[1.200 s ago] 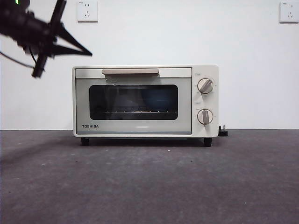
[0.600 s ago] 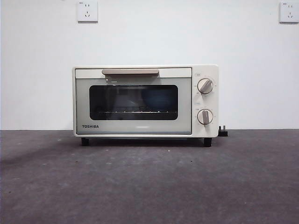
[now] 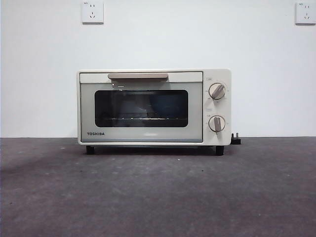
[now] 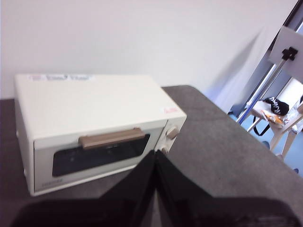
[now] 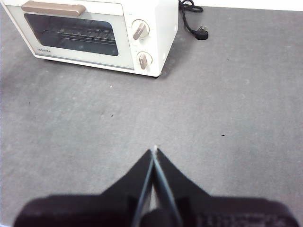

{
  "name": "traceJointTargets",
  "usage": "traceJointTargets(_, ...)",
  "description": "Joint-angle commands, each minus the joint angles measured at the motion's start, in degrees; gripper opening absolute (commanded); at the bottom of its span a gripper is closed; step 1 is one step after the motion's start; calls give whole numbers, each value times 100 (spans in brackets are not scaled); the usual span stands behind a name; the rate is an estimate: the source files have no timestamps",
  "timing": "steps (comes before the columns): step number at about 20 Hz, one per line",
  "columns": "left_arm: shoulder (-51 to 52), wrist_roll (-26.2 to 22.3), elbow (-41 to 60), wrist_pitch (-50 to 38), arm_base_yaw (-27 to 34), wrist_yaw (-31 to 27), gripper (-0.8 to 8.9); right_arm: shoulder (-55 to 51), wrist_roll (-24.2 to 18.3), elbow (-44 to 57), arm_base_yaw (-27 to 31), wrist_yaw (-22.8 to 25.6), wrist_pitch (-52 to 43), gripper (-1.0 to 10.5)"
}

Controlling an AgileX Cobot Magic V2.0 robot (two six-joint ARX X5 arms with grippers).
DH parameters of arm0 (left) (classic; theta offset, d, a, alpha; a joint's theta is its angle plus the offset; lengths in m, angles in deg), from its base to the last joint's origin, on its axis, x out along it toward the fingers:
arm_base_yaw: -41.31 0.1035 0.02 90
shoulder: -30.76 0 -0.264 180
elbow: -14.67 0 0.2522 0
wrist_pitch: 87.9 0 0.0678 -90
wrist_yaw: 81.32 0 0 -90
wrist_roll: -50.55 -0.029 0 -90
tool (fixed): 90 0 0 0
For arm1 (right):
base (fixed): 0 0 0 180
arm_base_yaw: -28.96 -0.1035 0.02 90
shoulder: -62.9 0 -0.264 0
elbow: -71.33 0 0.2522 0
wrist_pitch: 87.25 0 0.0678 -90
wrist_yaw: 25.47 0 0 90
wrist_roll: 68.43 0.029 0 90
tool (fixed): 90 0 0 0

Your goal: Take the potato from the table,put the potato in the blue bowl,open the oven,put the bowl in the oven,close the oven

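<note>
The oven (image 3: 153, 107) stands shut with a blue shape behind its glass, well ahead of both empty, pressed-together grippers (image 4: 156, 156) (image 5: 154, 152), so the task looks complete.

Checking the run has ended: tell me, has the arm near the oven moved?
Yes. It hung above the oven's left corner, then withdrew out of the front view.

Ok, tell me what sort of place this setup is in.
Probably a lab or test room, not a kitchen. The oven sits alone on a dark grey table against a bare white wall with sockets, and the left wrist view shows a metal stand beyond the table.
</note>
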Motion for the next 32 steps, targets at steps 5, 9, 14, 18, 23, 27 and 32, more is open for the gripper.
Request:
traceJointTargets(5,621,-2800,387,387,15,-1674,-4,-2,59,28,-11,7,109,1)
traceJointTargets(9,1838,-3001,2153,-1255,264,-1661,-4,-2,59,28,-11,7,109,1)
traceJointTargets(14,3545,-1974,5198,-3501,863,-1666,-4,-2,59,28,-11,7,109,1)
traceJointTargets(18,4524,-1563,6688,-3445,1069,-1681,-4,-2,59,28,-11,7,109,1)
traceJointTargets(23,5010,-1285,7451,-3438,1062,-1862,-4,-2,57,28,-11,9,109,1)
traceJointTargets(27,5178,-1257,7650,-2835,1019,-2188,-4,-2,59,28,-11,7,109,1)
traceJointTargets(32,5198,-1373,7650,-2804,887,-2498,-4,-2,59,28,-11,7,109,1)
